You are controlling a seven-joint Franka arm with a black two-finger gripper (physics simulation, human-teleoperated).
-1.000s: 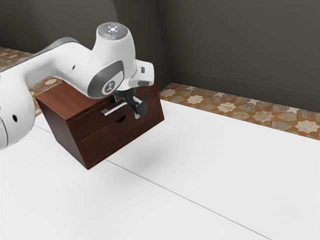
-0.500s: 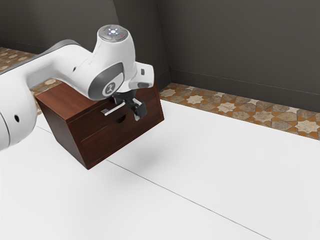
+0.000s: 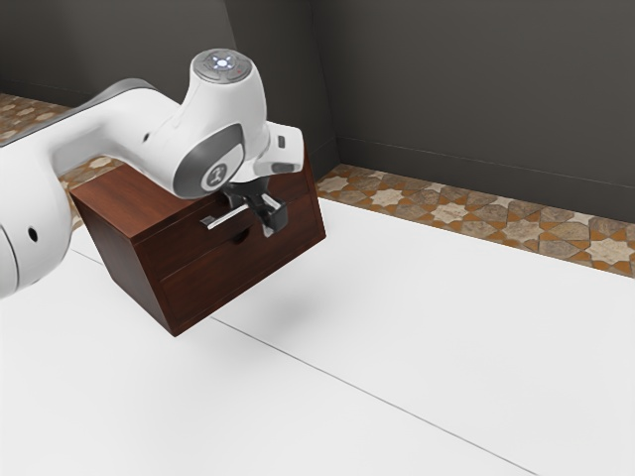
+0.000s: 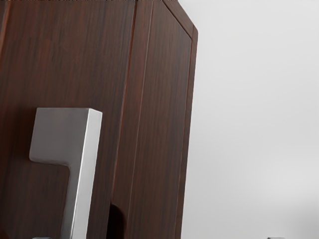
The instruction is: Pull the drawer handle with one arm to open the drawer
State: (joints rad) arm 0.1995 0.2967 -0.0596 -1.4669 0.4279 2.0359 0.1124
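A dark wooden cabinet (image 3: 189, 260) stands on the white table at the exterior view's left. Its upper drawer front (image 3: 184, 236) lies flush with the cabinet face and carries a silver bar handle (image 3: 222, 218). My black gripper (image 3: 268, 211) hovers just to the right of the handle's end, close to the drawer front, open, with the handle's bar between its fingers. In the wrist view the handle (image 4: 75, 164) stands out from the wood front (image 4: 65, 59), off to one side of my hand's centre.
The white table (image 3: 397, 337) stretches to the exterior view's right and front of the cabinet. A patterned tile floor (image 3: 476, 218) and dark walls lie behind. My white arm (image 3: 119, 139) passes over the cabinet's top.
My gripper has edged slightly to the exterior view's left, closer to the handle's end. The drawer has not moved.
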